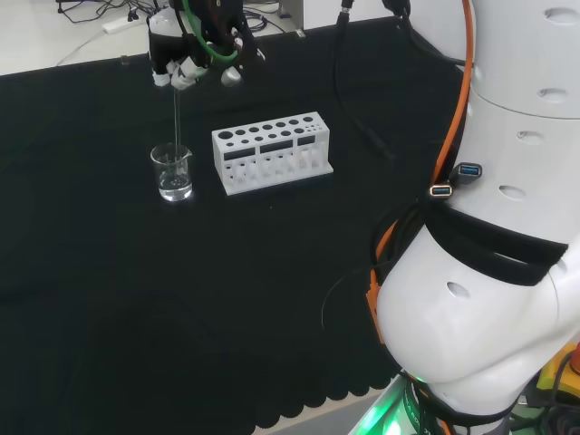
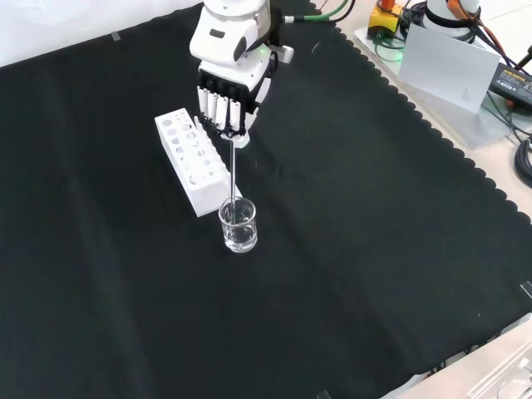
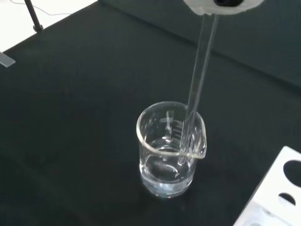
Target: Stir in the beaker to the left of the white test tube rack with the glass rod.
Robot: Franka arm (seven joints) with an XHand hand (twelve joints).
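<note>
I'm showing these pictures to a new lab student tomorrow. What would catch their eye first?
Most likely the black and white hand above the cloth, fingers curled round a glass rod that hangs down into a small clear beaker. In the wrist view the rod's lower end sits in clear liquid near the beaker's spout. Next, the white test tube rack stands out against the black cloth, just right of the beaker in the head view.
</note>
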